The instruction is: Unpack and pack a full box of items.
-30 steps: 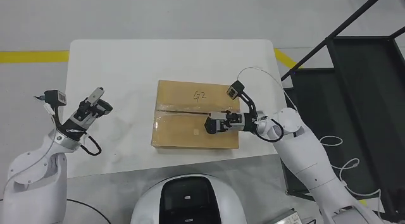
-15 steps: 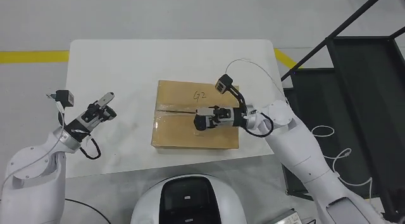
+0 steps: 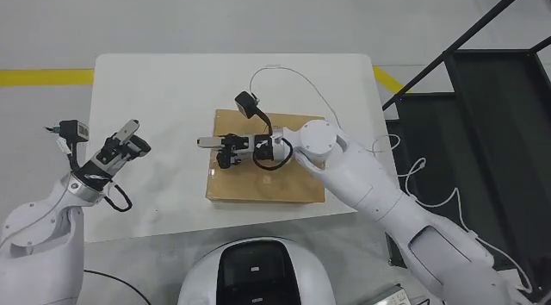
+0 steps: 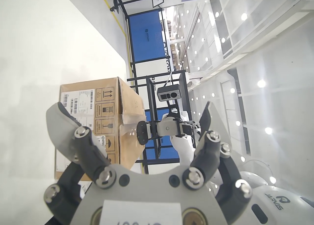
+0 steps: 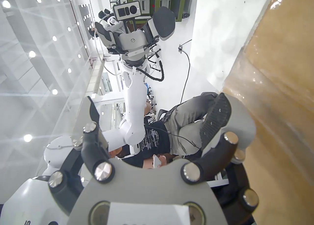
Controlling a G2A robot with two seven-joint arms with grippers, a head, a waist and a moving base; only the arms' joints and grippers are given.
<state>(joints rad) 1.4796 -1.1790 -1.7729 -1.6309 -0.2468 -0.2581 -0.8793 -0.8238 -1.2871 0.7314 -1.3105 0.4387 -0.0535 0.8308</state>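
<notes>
A closed cardboard box (image 3: 284, 176), clear tape along its top seam, sits mid-table. My right arm stretches across the box top. The right gripper (image 3: 213, 143) is open at the box's left edge, over the taped seam, with nothing between its fingers. In the right wrist view the right gripper (image 5: 157, 113) stands beside the box (image 5: 282, 76), one pad (image 5: 215, 115) close to the tape at the box's corner. My left gripper (image 3: 133, 136) is open above the bare table to the left of the box. The left gripper (image 4: 133, 118) faces the box's labelled side (image 4: 78, 103).
The white table (image 3: 155, 90) has free room all round the box. A thin cable (image 3: 284, 71) loops over the table behind the box. A black metal rack (image 3: 491, 107) stands off the table's right side.
My right gripper has travelled along the taped seam from the box's right part to its left edge. The left gripper shifted slightly and stays left of the box.
</notes>
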